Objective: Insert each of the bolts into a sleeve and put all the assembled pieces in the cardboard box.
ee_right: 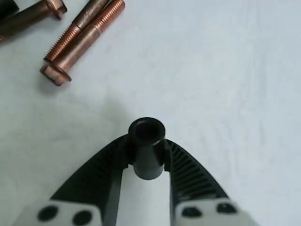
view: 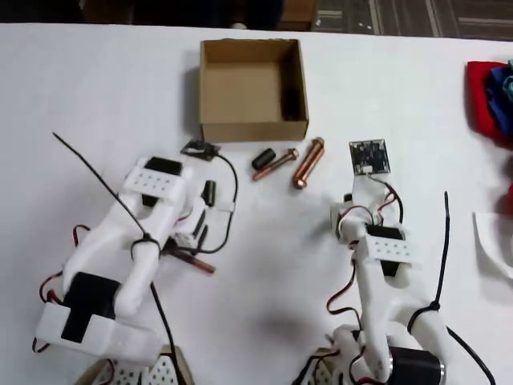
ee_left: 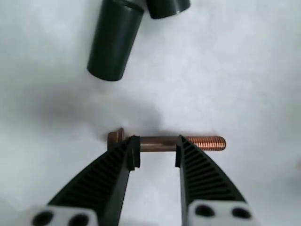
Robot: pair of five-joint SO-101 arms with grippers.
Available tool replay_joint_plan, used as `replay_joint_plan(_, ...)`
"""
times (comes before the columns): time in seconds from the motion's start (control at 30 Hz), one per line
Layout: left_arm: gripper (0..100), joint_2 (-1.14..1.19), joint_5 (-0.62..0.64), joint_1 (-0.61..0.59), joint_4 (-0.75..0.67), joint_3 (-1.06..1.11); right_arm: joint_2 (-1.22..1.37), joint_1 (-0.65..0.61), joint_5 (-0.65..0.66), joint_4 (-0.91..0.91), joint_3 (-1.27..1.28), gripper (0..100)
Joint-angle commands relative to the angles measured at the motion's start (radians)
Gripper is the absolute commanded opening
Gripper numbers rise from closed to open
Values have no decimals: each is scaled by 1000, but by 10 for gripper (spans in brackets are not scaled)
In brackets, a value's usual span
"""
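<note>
Bolt-to-sleeve insertion, pick-up stage. The right jaws were closed narrowly on a black sleeve (ee_right: 146, 136), gripping it by its sides with the open bore turned toward the wrist camera; two loose copper bolts (ee_right: 80, 44) lay side by side well apart from it on the white surface (view: 280, 273). The left jaws stood moderately open, low over the surface, both tips meeting the plain shank of a copper bolt (ee_left: 202, 142) that lay crosswise to them, head outside one tip and thread outside the other. Whether the tips pressed on the shank or only hovered at it could not be told. Two further black sleeves (ee_left: 113, 42) lay near, beyond the bolt. The step was judged to be securing a bolt for the sleeve already held. As the bolt ran across the gap rather than along it, the next move would call for a wrist turn before closing, then bringing the threaded end in line with the bore. The cardboard box (view: 252, 128) stood open-topped at the far side, its step judged not yet reached
</note>
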Motion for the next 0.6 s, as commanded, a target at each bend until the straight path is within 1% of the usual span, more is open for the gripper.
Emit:
replay_joint_plan(0.0, 146, -44, 6, -9, 61, -12, -35, -12, -2, -16, -5, 20)
replay_joint_plan(0.13, 144, -38, 8, -5, 147, -4, -35, -12, -2, -16, -5, 20)
replay_joint_plan(0.2, 145, -38, 8, -11, 164, -2, -35, -12, -2, -16, -5, 20)
replay_joint_plan(0.27, 146, -37, 8, -29, 153, -2, -35, -12, -2, -16, -5, 20)
replay_joint_plan(0.43, 146, -35, 8, -64, 75, -2, -35, -12, -2, -16, -5, 20)
replay_joint_plan(0.57, 146, -35, 9, -58, 74, -1, -35, -10, -2, -16, -5, 20)
